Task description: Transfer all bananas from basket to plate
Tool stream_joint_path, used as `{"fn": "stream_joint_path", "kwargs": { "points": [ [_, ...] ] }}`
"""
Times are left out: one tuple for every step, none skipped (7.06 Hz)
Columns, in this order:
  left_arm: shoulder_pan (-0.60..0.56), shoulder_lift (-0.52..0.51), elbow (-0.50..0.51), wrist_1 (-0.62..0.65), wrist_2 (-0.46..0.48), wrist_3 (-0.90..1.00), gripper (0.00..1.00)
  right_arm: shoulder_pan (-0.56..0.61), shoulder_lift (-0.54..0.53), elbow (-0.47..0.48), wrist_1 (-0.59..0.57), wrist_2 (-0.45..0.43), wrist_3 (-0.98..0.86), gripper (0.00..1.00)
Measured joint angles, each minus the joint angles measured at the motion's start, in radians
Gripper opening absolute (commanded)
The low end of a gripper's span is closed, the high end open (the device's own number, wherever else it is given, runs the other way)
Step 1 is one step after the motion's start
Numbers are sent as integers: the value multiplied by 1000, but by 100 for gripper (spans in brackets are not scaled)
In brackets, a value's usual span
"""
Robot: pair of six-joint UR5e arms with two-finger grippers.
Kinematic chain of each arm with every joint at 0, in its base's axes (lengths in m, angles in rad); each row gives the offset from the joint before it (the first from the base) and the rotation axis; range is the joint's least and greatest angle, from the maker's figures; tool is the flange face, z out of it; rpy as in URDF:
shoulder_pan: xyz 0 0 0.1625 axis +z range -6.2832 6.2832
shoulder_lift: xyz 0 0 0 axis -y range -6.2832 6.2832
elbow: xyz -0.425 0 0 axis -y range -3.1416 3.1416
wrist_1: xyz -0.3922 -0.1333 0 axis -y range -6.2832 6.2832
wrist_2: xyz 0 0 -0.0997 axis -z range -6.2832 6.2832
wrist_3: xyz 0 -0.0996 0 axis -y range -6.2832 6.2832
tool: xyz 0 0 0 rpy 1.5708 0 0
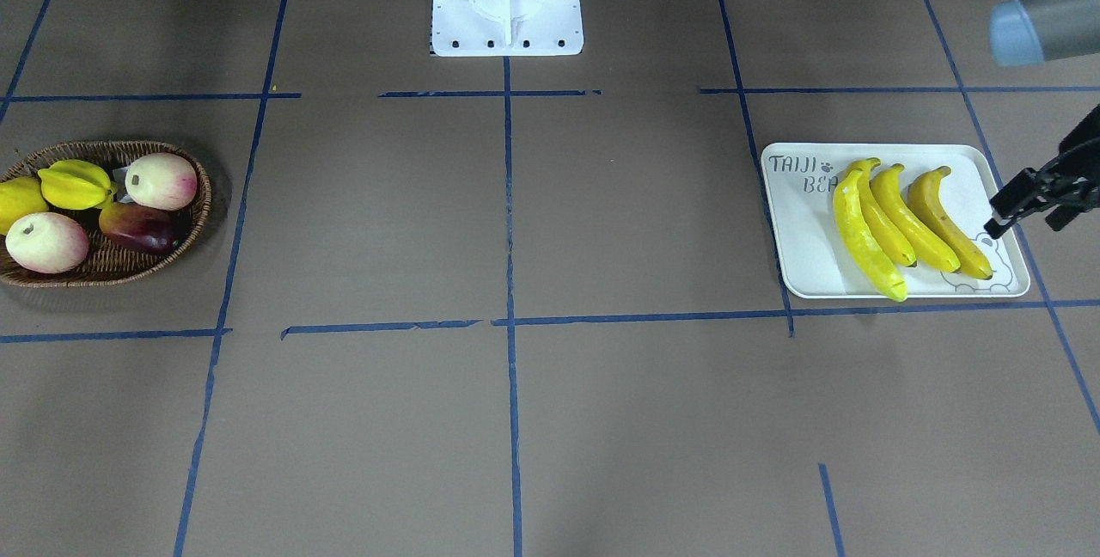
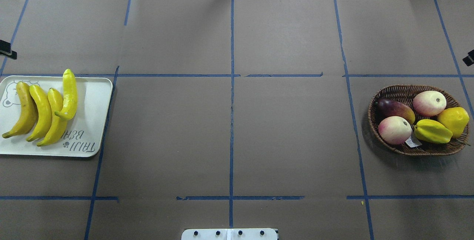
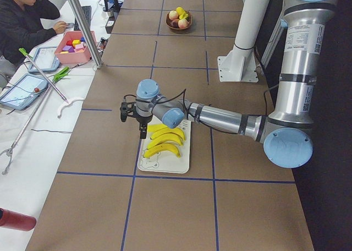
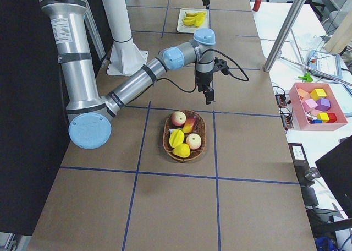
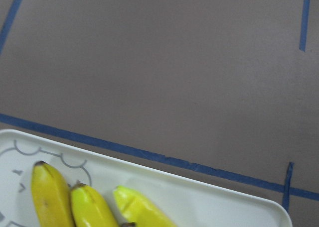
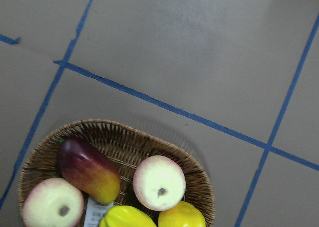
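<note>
Hidden / unclear:
- Left gripper (image 1: 1024, 227) is cut off by the frame edge in the front view. The overhead view shows only a black sliver of it, and its own wrist camera shows no fingers.
- From what the front view shows, its two fingers are spread and nothing is between them. It hangs just beside the bear corner of the plate (image 1: 799, 256), outside the rim.
- Right gripper (image 4: 208, 96) is small in the right side view and a mere sliver at the overhead edge. It is spread. It is well apart from the plate, near the basket (image 1: 103, 275).
- The bananas cover the end of the plate's lettering and part of the bear drawing.
- The lemon (image 1: 15, 203) is cut by the front view's edge.
- A white tag (image 2: 413, 142) lies among the basket's fruit; its print is unreadable.
- The left wrist view shows only four banana ends and one corner of the plate.

Counts:
- Bananas (image 1: 911, 222): four, all on the plate, side by side.
- The brightest banana (image 1: 864, 239) leans on its neighbour, and one end pokes over the plate's rim.
- The basket is far from the plate at the table's opposite end and holds five fruits.
- These are two peaches (image 1: 161, 181), one mango (image 1: 142, 226), one starfruit (image 1: 76, 183) and the lemon. No banana shows in it.
</note>
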Motion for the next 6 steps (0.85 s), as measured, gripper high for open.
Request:
{"fn": "stream_joint_path", "kwargs": {
  "points": [
    [-67, 0, 0, 95, -12, 171, 100, 24, -16, -29, 3, 8, -19, 100],
    [-129, -2, 1, 202, -17, 340, 100, 34, -14, -47, 4, 9, -26, 100],
    [-178, -6, 1, 303, -19, 484, 100, 39, -12, -56, 4, 6, -28, 100],
    [-214, -7, 1, 378, -20, 590, 100, 52, -12, -71, 4, 7, -28, 100],
    [-253, -7, 10, 436, -21, 680, 100, 82, -10, -107, 4, 24, -26, 100],
    [-282, -5, 43, 466, -35, 739, 100, 110, -9, -143, 3, 49, -24, 100]
  ]
}}
